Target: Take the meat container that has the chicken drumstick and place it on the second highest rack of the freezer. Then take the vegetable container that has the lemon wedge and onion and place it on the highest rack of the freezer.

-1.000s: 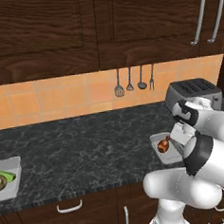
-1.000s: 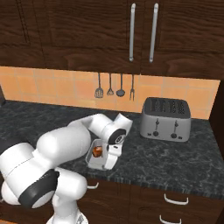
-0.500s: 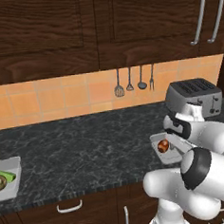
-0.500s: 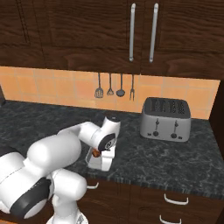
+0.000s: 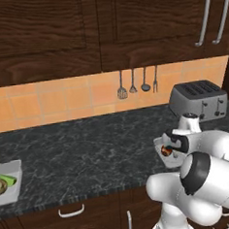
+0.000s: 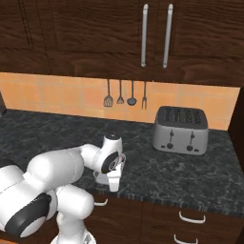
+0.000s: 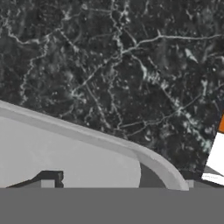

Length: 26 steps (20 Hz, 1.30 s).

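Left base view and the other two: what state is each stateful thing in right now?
Grey meat container near the counter's front edge: resting on the black marble counter, glossy orange-brown drumstick inside.
Grey vegetable container at far left: on the counter, green pieces and tan ball inside.
Two-finger gripper: low over the meat container's rim, grip not visible.
Silver toaster: upright, slots empty.
Dark wood upper cupboards: doors shut.
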### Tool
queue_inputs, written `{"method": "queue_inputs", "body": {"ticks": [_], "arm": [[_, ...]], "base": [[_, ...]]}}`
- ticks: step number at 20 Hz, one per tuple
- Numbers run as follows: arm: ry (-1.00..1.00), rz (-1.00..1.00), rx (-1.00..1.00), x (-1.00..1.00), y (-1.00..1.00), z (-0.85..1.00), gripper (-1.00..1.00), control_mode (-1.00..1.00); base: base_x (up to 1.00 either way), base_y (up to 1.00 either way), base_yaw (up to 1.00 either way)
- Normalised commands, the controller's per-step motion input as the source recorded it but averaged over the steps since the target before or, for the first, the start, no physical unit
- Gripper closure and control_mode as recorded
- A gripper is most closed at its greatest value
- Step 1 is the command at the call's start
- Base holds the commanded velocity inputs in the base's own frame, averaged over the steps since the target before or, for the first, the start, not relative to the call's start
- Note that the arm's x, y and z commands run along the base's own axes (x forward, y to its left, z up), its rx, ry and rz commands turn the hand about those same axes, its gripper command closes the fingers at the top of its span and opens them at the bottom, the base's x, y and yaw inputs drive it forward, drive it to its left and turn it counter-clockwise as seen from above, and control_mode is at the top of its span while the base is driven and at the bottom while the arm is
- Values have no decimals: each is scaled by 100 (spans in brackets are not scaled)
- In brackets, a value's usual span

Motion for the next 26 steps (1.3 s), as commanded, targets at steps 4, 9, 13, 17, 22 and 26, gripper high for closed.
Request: {"method": "queue_inputs", "body": {"ticks": [4,9,13,17,22,26], "arm": [[13,0,-19,8,9,-92,-100,-100],[23,0,-8,2,8,-91,100,-100],[2,0,8,0,-2,-34,100,-100],[-22,0,11,-16,-8,-1,100,-100],[-35,3,0,-12,5,1,100,-100],[-7,4,0,0,19,0,100,-100]], "base": [[0,0,0],[0,0,0],[0,0,0],[0,0,0],[0,0,0],[0,0,0]]}}
